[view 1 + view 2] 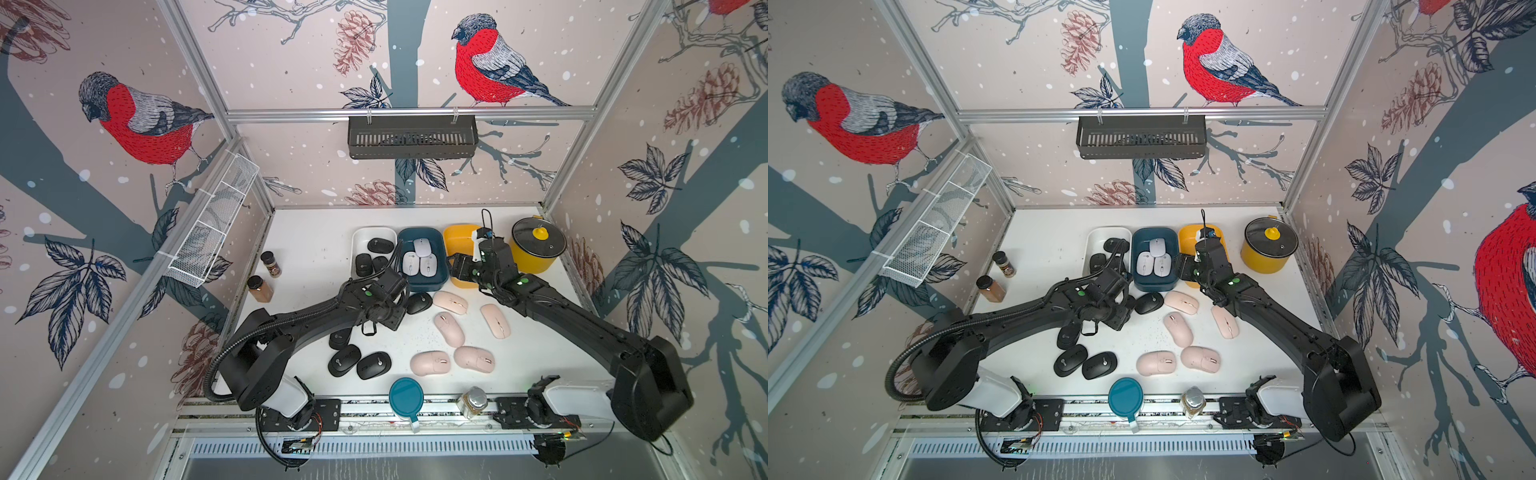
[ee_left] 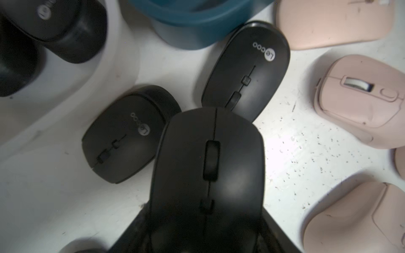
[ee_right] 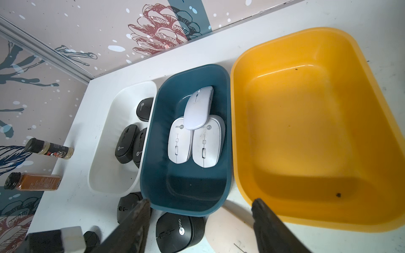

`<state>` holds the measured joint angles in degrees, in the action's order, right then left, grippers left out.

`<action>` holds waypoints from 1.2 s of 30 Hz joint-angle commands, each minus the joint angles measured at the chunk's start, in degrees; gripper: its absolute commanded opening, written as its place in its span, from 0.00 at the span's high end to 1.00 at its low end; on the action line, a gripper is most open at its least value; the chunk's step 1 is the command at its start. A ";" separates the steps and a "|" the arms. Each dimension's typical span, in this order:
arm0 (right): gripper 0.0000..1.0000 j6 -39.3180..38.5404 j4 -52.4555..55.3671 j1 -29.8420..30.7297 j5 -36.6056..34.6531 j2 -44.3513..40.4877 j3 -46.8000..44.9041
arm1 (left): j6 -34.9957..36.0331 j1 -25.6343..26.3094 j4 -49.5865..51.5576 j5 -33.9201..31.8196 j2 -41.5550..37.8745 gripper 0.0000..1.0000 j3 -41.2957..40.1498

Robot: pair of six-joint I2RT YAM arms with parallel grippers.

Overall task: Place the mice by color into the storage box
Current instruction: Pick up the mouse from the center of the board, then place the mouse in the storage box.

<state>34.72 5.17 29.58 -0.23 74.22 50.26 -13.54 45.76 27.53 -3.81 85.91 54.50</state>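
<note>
Near the middle of the counter [image 1: 316,249], our left jaws clench a black mouse [image 2: 207,175], presumably for the white box [image 1: 365,235]; our right jaws hang released by the yellow box [image 3: 306,131].

Robot test cell; aluminium frame [image 1: 291,114], printed walls [image 1: 274,58]

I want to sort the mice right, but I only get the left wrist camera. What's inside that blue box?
Observer: Three white mice lie in the blue box.
Operator: Is there another box next to it?
Observer: Yes, a yellow box stands right beside it, with no mice in it.
Operator: What's the other arm doing?
Observer: The right gripper hangs open by the near ends of those two boxes, holding nothing.
</note>
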 commanded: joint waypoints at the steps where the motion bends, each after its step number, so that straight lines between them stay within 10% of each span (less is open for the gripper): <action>1: 0.26 0.88 -0.17 0.06 -0.39 -0.74 0.28 | -2.96 0.12 1.53 -3.98 -1.38 0.48 1.74; 19: 0.26 0.23 1.26 0.01 -1.86 -1.97 1.59 | -5.00 -3.64 3.66 -11.24 1.20 0.47 21.36; 36: 0.26 -0.06 1.16 -0.09 -2.21 -0.69 2.21 | -7.41 -13.90 -4.53 -11.34 8.35 0.46 21.88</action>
<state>34.61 7.40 29.52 -1.54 73.34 52.21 -19.51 33.12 26.04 -14.87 93.08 76.18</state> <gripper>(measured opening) 0.742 0.616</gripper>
